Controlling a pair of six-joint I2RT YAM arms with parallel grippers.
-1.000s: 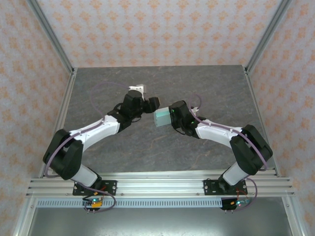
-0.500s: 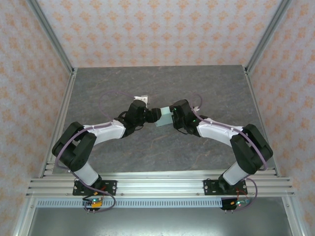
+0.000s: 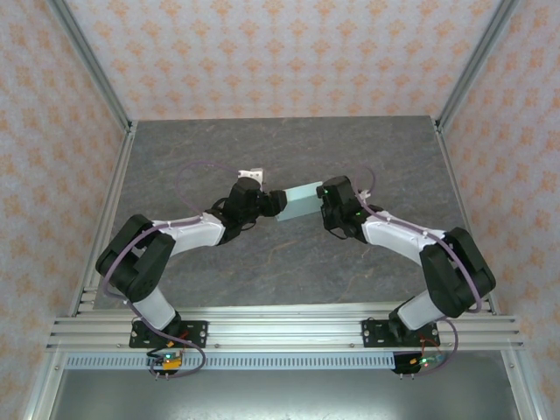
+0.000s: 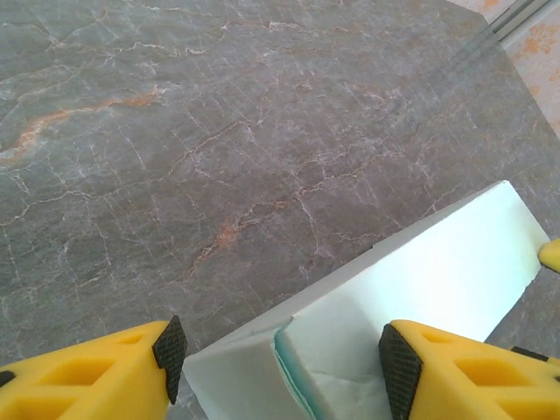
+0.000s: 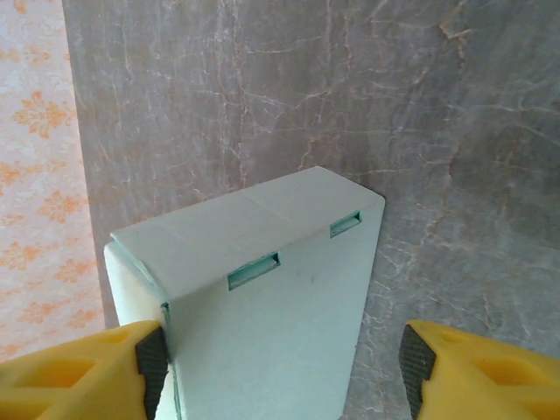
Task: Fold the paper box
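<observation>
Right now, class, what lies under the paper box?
The grey marbled table shows around the paper box. The patch directly beneath is covered by the card, so whether the box rests there or hangs above cannot be told.

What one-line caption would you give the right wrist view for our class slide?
Mint-green paper box between the open right end effector's yellow fingers, two slots along its folded edge.

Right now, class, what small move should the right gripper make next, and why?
Probably draw back from the paper box: the right gripper stands open, a gap at one side, while the left gripper grips the other end.
</observation>
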